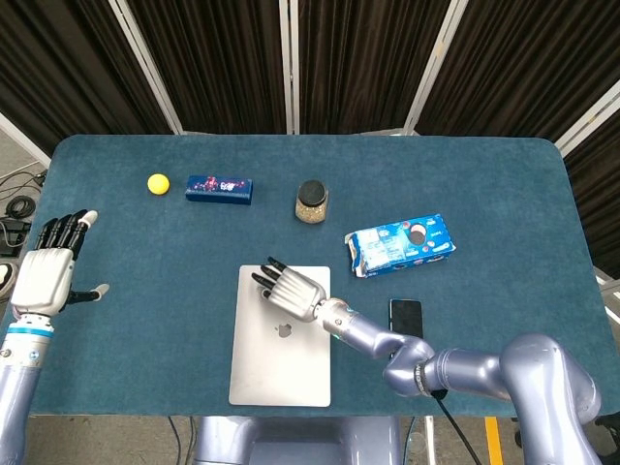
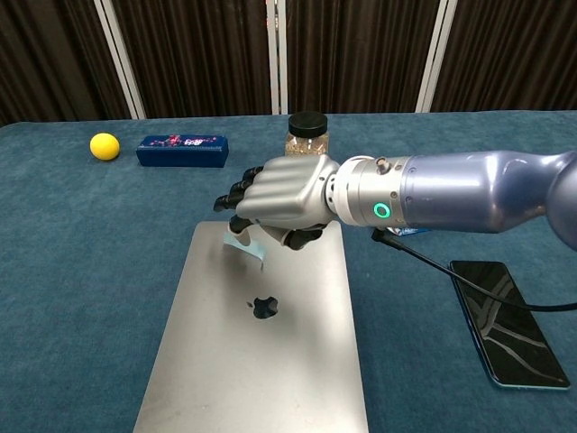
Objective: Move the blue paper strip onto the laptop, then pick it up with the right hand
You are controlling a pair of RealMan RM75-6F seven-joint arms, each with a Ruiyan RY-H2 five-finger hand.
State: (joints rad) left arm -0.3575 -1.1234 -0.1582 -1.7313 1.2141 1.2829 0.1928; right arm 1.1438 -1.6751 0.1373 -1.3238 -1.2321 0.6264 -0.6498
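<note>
The closed silver laptop (image 1: 281, 363) (image 2: 261, 370) lies near the table's front edge. Above its far end my right hand (image 1: 291, 289) (image 2: 284, 200) hovers palm down, fingers curled. It pinches the small light-blue paper strip (image 2: 245, 245), which hangs below the fingers just over the lid. In the head view the hand hides the strip. My left hand (image 1: 48, 266) is held up at the table's far left edge, fingers spread, holding nothing. The chest view does not show it.
A yellow ball (image 1: 158, 183) and a dark blue box (image 1: 219, 188) lie at the back left. A jar of grains (image 1: 311, 201) stands behind the laptop. A blue snack pack (image 1: 401, 244) and a black phone (image 1: 406, 315) lie to the right.
</note>
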